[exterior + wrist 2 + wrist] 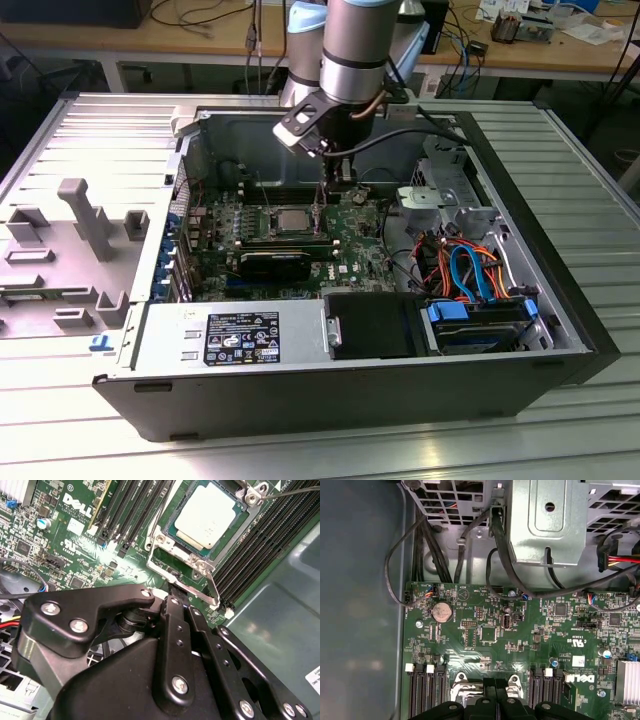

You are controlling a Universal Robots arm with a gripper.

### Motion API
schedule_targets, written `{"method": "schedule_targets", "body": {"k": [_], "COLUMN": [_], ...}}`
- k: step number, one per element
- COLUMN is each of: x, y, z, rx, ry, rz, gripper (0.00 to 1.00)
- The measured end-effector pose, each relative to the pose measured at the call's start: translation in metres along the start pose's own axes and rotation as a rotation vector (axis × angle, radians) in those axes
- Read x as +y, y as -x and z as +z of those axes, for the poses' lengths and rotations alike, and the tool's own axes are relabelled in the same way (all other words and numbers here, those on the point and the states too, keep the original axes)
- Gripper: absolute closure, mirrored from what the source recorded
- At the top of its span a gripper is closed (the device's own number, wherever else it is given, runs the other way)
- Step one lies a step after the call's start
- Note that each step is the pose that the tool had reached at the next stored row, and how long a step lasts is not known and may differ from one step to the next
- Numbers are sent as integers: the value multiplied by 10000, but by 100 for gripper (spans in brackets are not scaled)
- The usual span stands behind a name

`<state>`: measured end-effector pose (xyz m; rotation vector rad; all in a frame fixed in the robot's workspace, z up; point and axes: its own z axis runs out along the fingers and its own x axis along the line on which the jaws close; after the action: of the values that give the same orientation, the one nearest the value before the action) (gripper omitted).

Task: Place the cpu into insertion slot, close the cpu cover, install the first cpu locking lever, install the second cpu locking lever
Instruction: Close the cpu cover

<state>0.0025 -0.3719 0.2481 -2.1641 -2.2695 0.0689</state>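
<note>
the pincer hangs low inside the open computer case, tip down over the green board. in both wrist views its two black fingers are pressed together, clenched, with nothing visible between them.

just past the fingertips lies the chip, seated flat in the socket with its dull grey top facing up. the cover stands raised on the pincer's side of the chip, and the grey top lies uncovered. a thin metal lever runs from the socket corner nearest the pincer to a point just beside the fingertips. whether the fingers touch it cannot be told. a second thin rod crosses at the far side of the socket, well away from the pincer.

long black memory slots stand on either flank of the fingertips. on the side of the pincer turned away from the chip, the board ends at a grey metal drive cage, with black cables looping down in front of it.
</note>
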Motion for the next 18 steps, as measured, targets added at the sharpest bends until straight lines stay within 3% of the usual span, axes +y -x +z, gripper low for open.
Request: {"method": "schedule_targets", "body": {"k": [18], "x": [-167], "y": [-8], "z": [16], "rx": [1], "ry": [1], "rz": [0], "gripper": [89]}}
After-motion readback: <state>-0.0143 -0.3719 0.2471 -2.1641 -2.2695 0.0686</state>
